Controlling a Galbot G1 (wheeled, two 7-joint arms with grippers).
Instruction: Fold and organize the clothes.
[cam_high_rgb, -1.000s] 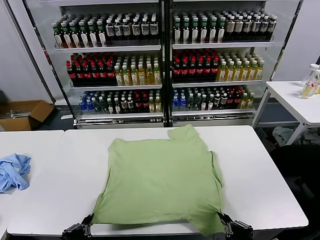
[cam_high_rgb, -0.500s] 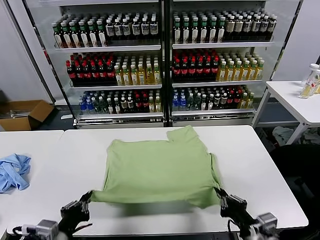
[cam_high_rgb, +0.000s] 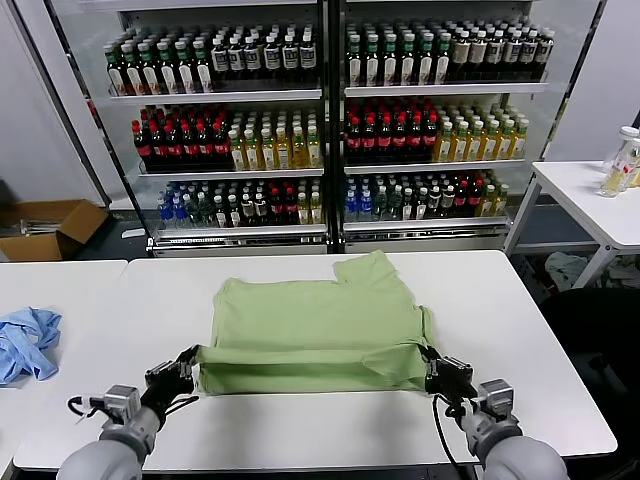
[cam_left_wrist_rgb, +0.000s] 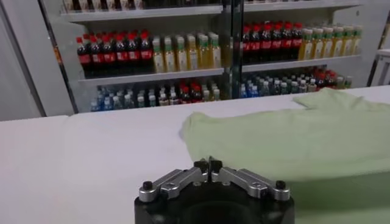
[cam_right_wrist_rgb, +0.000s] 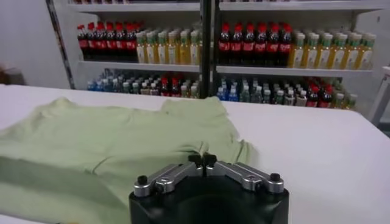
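Both pincers had carried the green shirt's (cam_high_rgb: 318, 325) near hem up and away from the table's (cam_high_rgb: 300, 430) front edge. Left pincer (cam_high_rgb: 187, 362) and right pincer (cam_high_rgb: 431, 366) were clamped on its corners, the hem stretched between them, the rest lying flat beyond.

The light green shirt (cam_high_rgb: 315, 325) lies spread on the white table (cam_high_rgb: 520, 330), back side up. Its near hem is lifted and doubled over toward the drinks cooler (cam_high_rgb: 325, 120).
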